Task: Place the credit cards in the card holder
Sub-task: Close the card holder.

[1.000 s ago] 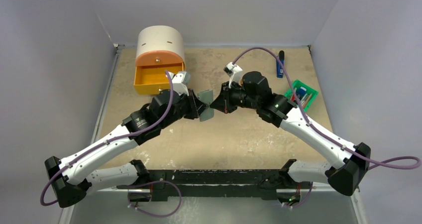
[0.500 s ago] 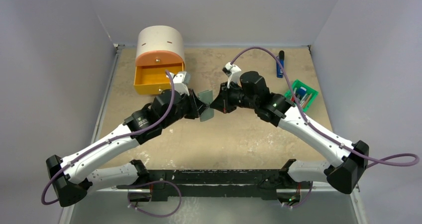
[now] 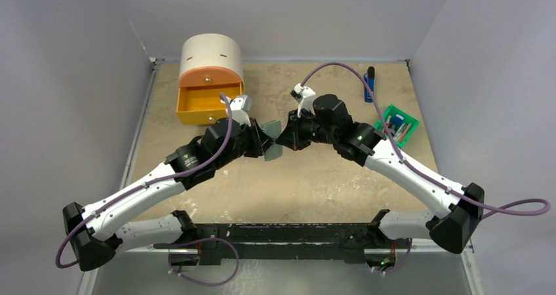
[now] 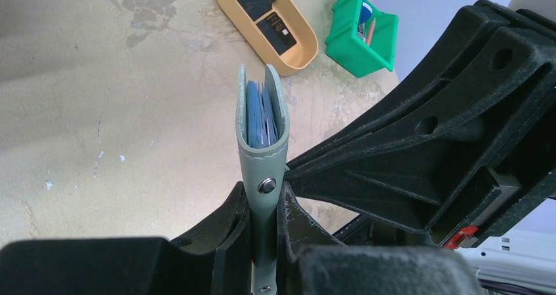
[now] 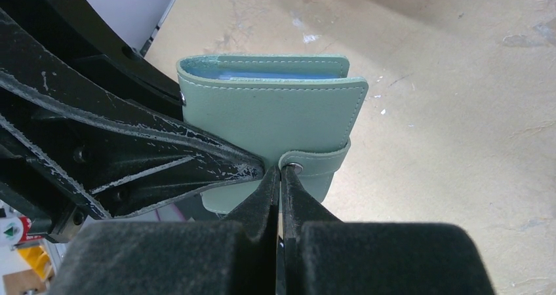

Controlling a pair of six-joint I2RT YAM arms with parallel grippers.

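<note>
Wallet (image 4: 262,144) opening is the step in hand, by my judgement. The left gripper (image 4: 263,206) is clamping the wallet's lower part between its fingers, holding it upright and edge-on, clear of the table (image 4: 131,111). The right gripper (image 5: 280,177) is facing it directly, with its fingers pinching together on the snap tab (image 5: 318,164) right at the snap. The wallet's flaps are lying close together, with blue-grey pockets showing only along the top edge. Whether the snap is undone, I cannot tell. Neither gripper is carrying a card.

The next move, as I am judging it, is calling for the right gripper to open its fingers at the snap tab while the left grip is holding firm.

Beyond the wallet, well apart from both grippers, two black cards (image 4: 277,29) are lying flat in a tan tray (image 4: 308,49), with a green bin (image 4: 354,42) sitting just beside it.

The table is showing a tan, mottled surface with pale scuffs and flecks. Further off, an orange drawer unit (image 3: 210,98) is standing open beyond the left gripper. A blue-and-black stick (image 3: 369,85) is lying far beyond the right gripper. Plain pale grey walls are closing in the table on three sides.
</note>
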